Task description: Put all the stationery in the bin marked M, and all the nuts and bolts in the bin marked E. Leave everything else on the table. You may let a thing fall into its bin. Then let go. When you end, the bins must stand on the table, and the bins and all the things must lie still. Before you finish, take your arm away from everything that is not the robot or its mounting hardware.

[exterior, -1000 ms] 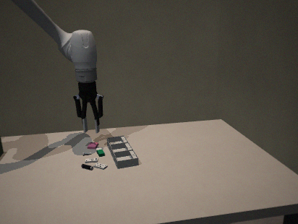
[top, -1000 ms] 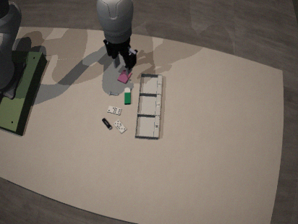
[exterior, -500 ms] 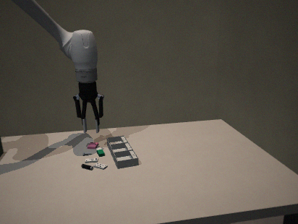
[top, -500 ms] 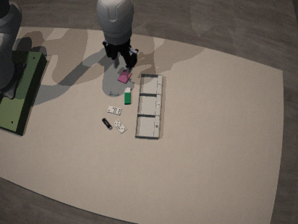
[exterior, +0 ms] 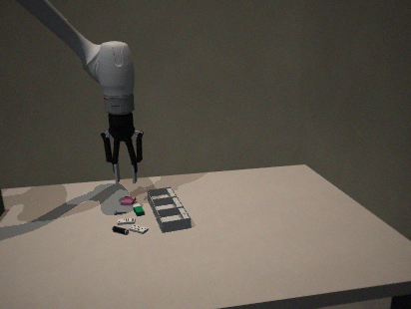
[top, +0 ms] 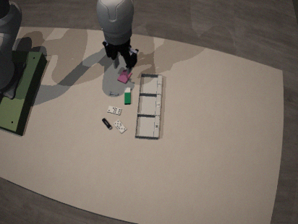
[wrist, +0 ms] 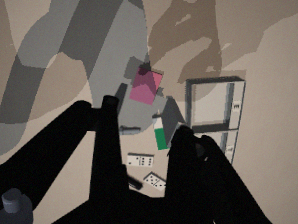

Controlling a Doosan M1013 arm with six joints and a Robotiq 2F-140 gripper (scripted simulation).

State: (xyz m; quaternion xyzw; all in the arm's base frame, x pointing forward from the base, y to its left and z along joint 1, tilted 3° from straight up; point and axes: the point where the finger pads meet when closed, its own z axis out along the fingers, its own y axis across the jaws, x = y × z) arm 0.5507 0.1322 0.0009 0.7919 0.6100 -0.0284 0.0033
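Observation:
My gripper (top: pixel 124 64) (exterior: pixel 125 178) (wrist: pixel 145 101) is open and empty, its fingers a modest gap apart. It hangs a little above the table over a pink eraser (top: pixel 124 76) (exterior: pixel 128 200) (wrist: pixel 145 87). A green-and-white eraser (top: pixel 127 97) (exterior: pixel 139 210) (wrist: pixel 161 139) lies just in front of the pink one. A grey strip of three bins (top: pixel 137 108) (exterior: pixel 176 225) (wrist: pixel 213 82) lies to their right; I cannot read its letters. A small grey thing (top: pixel 113 94) (exterior: pixel 120 212) lies left of the green eraser, too small to name. A short black stick (top: pixel 106 123) (exterior: pixel 120 229) lies further forward.
Two white dominoes (top: pixel 114 110) (top: pixel 120 126) (exterior: pixel 126 220) (exterior: pixel 138 229) lie between the erasers and the black stick. The arm's green base block (top: pixel 22 90) stands at the table's far left edge.

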